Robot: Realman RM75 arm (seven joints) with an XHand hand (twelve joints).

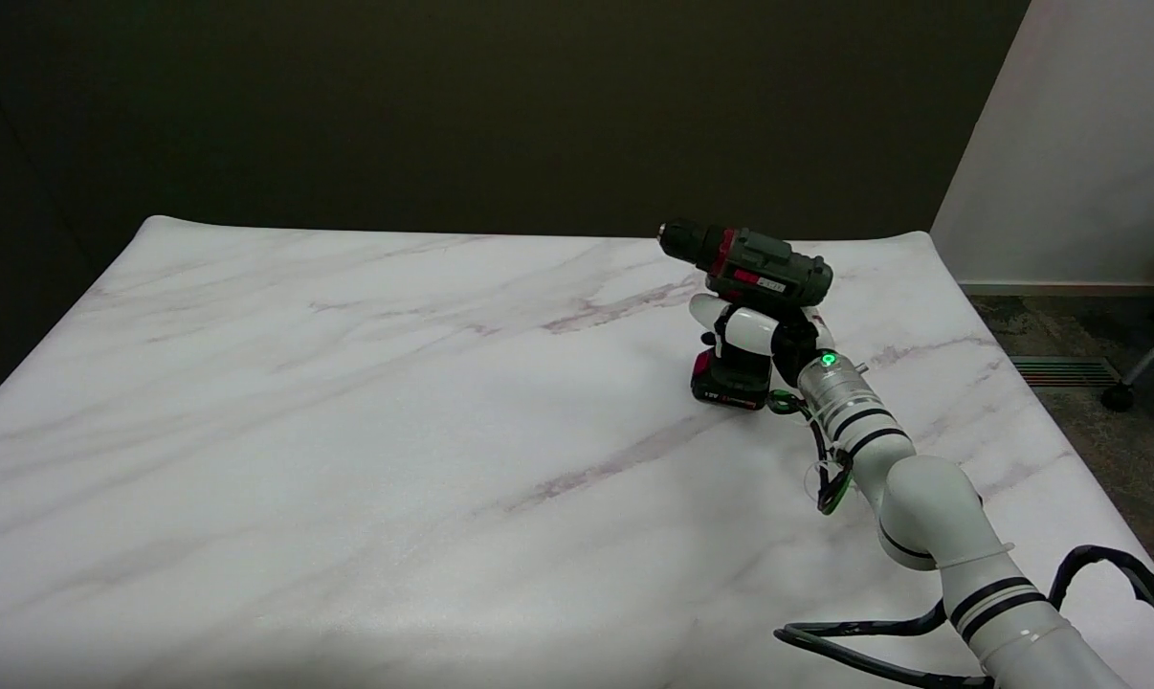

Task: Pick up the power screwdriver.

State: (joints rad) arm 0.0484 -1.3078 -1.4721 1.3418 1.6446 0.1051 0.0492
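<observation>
Now the right hand [754, 337] has its fingers wrapped around the handle of the power screwdriver [747, 273], standing near the marble table's [347, 431] far right corner; grip firmly, then lift straight up.

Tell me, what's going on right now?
Right hand wrapped around handle of dark green power screwdriver. Screwdriver upright, battery base at white marble table. Nothing in the way.

power screwdriver [747, 268] grip hidden by right hand [754, 337]
</observation>
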